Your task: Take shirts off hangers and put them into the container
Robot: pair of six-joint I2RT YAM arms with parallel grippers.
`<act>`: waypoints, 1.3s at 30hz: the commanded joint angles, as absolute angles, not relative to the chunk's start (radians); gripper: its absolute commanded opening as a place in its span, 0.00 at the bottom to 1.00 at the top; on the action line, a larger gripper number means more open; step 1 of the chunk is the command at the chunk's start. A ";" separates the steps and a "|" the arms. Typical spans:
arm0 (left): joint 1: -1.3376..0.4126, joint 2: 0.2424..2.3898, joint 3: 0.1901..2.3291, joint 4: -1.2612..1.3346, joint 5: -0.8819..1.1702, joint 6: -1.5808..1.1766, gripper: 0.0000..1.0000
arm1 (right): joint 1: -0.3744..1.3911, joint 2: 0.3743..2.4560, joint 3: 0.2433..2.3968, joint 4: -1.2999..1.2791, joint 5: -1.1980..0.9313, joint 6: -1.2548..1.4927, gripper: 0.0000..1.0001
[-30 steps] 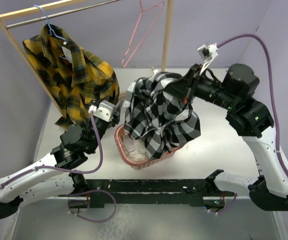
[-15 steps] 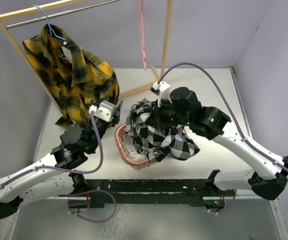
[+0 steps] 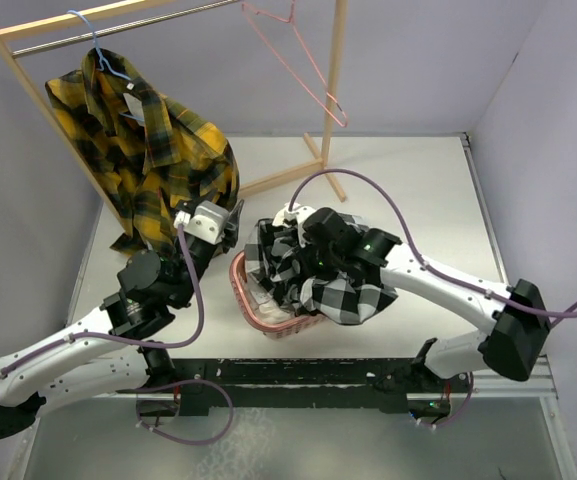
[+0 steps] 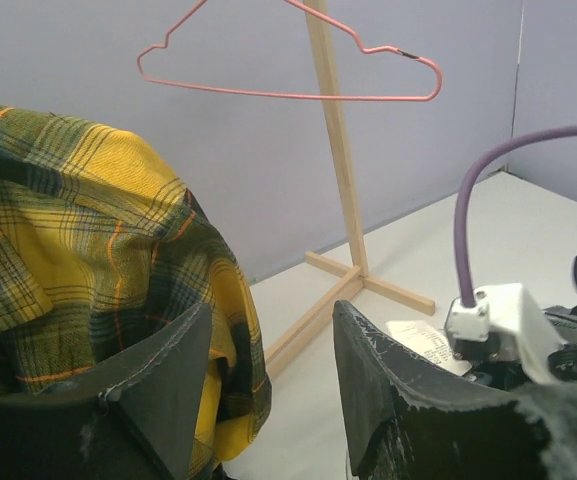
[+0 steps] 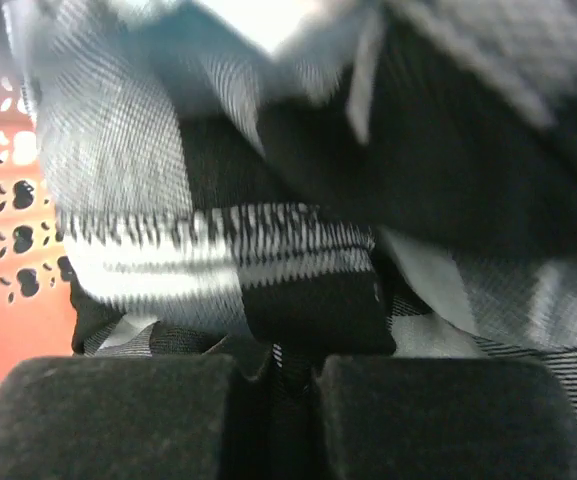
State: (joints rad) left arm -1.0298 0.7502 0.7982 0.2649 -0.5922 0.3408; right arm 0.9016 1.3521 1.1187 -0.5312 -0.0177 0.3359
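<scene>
1. Top view: black-and-white checked shirt bunched over pink slotted basket, near centre; right gripper buried in it. Far left, yellow checked shirt on blue hanger; pink hanger bare.
2. Left wrist: left gripper half spread, empty; print on white label illegible.
3. Right wrist: pads pinched tight on blurred checked cloth; basket wall at left edge.

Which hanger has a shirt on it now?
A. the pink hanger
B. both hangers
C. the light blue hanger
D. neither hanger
C: the yellow plaid shirt hangs on the light blue hanger on the rack, while the pink hanger is bare and the black and white shirt is down at the basket.
</scene>
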 commanded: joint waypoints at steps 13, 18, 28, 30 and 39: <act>-1.033 0.745 0.795 0.316 -0.594 0.356 0.55 | 0.936 1.666 1.106 -0.479 0.074 0.365 0.00; -1.033 0.747 0.795 0.312 -0.586 0.348 0.55 | 0.936 1.725 1.103 -0.464 0.074 0.384 0.00; -1.033 0.748 0.795 0.310 -0.584 0.345 0.59 | 0.937 1.532 1.101 -0.467 0.094 0.399 0.41; -1.033 0.751 0.795 0.310 -0.584 0.345 0.60 | 0.937 1.469 1.130 -0.487 0.096 0.392 0.50; -1.033 0.753 0.795 0.310 -0.581 0.341 0.61 | 0.938 1.234 1.273 -0.643 0.210 0.379 0.57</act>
